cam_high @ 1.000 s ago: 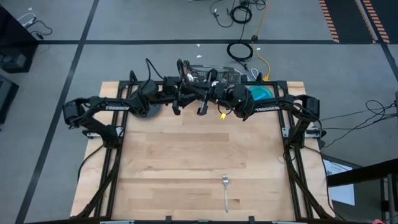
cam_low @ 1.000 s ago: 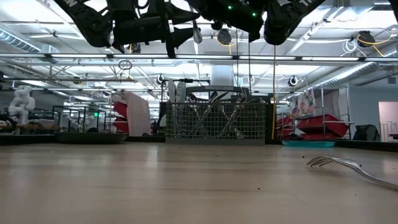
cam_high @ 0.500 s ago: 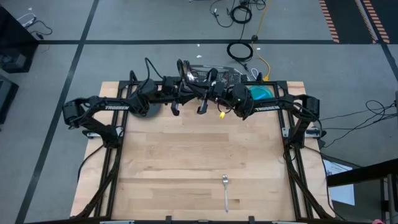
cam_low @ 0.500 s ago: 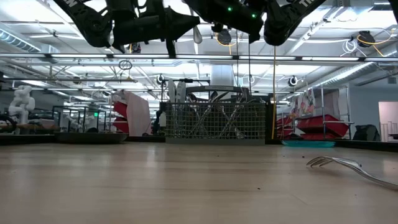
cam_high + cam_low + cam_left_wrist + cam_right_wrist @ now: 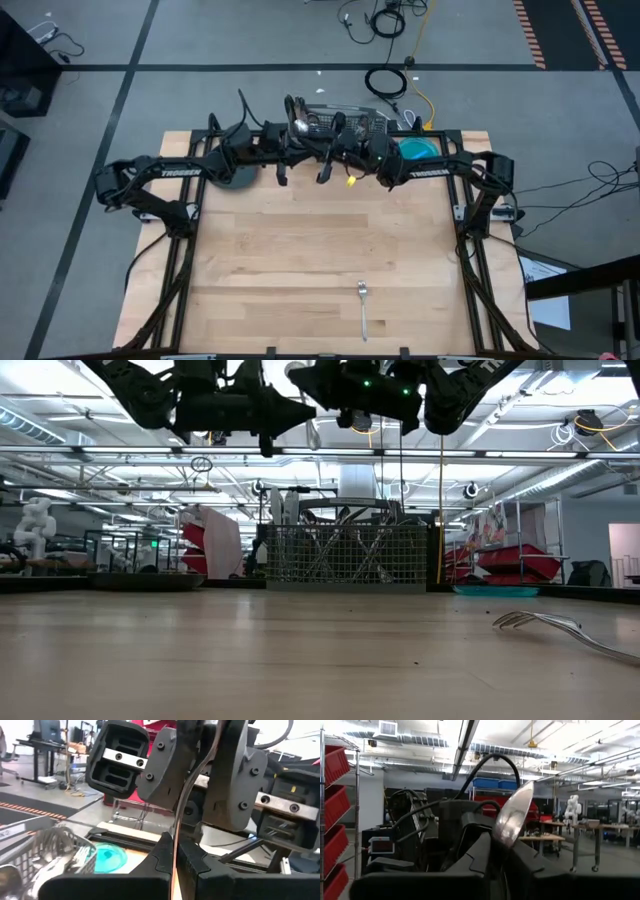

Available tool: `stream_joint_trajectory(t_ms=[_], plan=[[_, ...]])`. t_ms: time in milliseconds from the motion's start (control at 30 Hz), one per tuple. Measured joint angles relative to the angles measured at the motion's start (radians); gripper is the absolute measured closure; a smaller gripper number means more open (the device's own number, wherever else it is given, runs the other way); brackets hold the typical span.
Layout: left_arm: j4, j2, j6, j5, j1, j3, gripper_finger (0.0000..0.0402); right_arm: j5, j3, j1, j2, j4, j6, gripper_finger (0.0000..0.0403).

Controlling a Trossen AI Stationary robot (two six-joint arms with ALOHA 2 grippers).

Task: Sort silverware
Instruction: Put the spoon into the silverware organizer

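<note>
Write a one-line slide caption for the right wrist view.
Right pincer starting to open around a spoon, bowl raised before the facing arm.

Both arms are stretched toward each other at the far edge, held high. The left hand (image 5: 284, 168) is clamped closed and the right hand (image 5: 325, 165) is starting to open.

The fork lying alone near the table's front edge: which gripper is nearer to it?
Left, slightly. Both grippers hang high over the table's far edge by the caddy, the left gripper a little lower than the right gripper.
</note>
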Motion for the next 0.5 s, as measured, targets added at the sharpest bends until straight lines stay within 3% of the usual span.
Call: stream_joint_trajectory(t_ms=[300,500], plan=[[-0.088,-0.015,0.045,-0.01,0.003,-0.001,0.0393,-0.016,0.0,-0.009,-0.006,-0.046,0.074,0.0284],[-0.186,-0.015,0.104,0.052,0.002,-0.001,0.0393,-0.088,0.0,-0.013,-0.064,-0.194,0.094,0.0248]])
